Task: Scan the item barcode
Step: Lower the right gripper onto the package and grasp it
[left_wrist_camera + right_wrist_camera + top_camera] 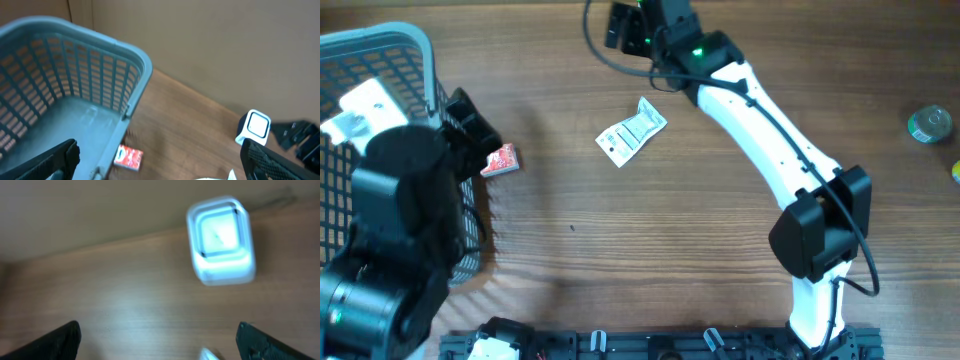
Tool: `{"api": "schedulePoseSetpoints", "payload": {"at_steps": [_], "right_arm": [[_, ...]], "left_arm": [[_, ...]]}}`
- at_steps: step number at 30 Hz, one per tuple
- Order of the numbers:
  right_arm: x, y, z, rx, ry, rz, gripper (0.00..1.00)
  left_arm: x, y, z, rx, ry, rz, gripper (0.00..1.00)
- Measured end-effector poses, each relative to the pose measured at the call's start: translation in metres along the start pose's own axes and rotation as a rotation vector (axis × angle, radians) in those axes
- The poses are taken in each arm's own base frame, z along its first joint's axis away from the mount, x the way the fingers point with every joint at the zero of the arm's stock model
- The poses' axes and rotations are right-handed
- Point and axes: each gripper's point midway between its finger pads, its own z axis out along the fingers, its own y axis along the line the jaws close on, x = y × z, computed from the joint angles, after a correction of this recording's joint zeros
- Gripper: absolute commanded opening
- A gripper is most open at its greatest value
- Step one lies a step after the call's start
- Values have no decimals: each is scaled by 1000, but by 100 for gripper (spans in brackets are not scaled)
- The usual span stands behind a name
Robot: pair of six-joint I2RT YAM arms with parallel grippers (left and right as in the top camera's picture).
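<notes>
From above, the basket [390, 45] sits at the desk's [650, 240] 9 o'clock edge, with nothing to be seen lying inside it. A small packet [501, 160] lies on the desk just outside the basket's wall, at its 3 o'clock. A flat sachet [631, 131] lies toward 12 o'clock, well apart from the packet. A round object [929, 123] rests far out at 2 o'clock. The scanner box [254, 127] stands near the desk's back edge.

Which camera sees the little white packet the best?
The overhead view. There the white packet lies whole on the table, with nothing covering it. The left wrist view and the right wrist view each catch only a white sliver at the bottom edge, probably that packet.
</notes>
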Motion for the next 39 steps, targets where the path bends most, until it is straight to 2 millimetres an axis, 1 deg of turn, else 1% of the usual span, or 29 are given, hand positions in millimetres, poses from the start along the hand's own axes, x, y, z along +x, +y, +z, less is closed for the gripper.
{"api": "schedulePoseSetpoints", "payload": {"at_steps": [1,3,4,6,7,9,12,14,17,20,21,23,26,28,29,34,36,37,39], "right_arm": [[7,-9,2,18,39,27,100],[28,-30,5,72,145,112,100],[38,-36,6,94,186,145,100],[68,-49,3,164,296,226,100],[79,-52,0,191,334,260,100],[100,-48,-5,209,412,327,100],[112,-31,-3,159,469,391,100],[123,-26,3,146,513,432,100],[142,-29,19,177,560,487,100],[155,-40,28,251,572,536,100],[158,-45,29,279,569,554,100],[159,-48,30,302,559,578,100],[153,-45,37,291,525,615,100],[151,-42,45,271,510,630,100],[153,-42,48,270,512,636,100],[179,-50,67,317,561,671,100],[196,-55,76,347,594,679,100],[201,-57,78,354,607,681,100],[200,-55,79,347,609,683,100]], "left_arm": [[-3,2,-5,9,-11,12,100],[-6,5,-13,30,-27,33,100],[-7,6,-16,35,-33,37,100],[-9,7,-21,48,-41,47,100],[-9,6,-21,50,-41,51,100],[-8,6,-21,50,-36,63,100],[-7,5,-19,50,-29,68,100],[-6,5,-19,49,-24,71,100],[-4,6,-19,46,-17,76,100],[-4,7,-19,46,-17,77,100],[-3,7,-19,46,-16,77,100],[-3,7,-19,46,-16,76,100],[-3,6,-19,50,-13,71,100],[-2,5,-19,56,-11,68,100],[-2,5,-19,58,-10,68,100],[-2,5,-19,58,-8,66,100],[-2,5,-19,58,-6,67,100],[-2,5,-19,58,-6,66,100],[-1,5,-19,58,-6,67,100]]}}
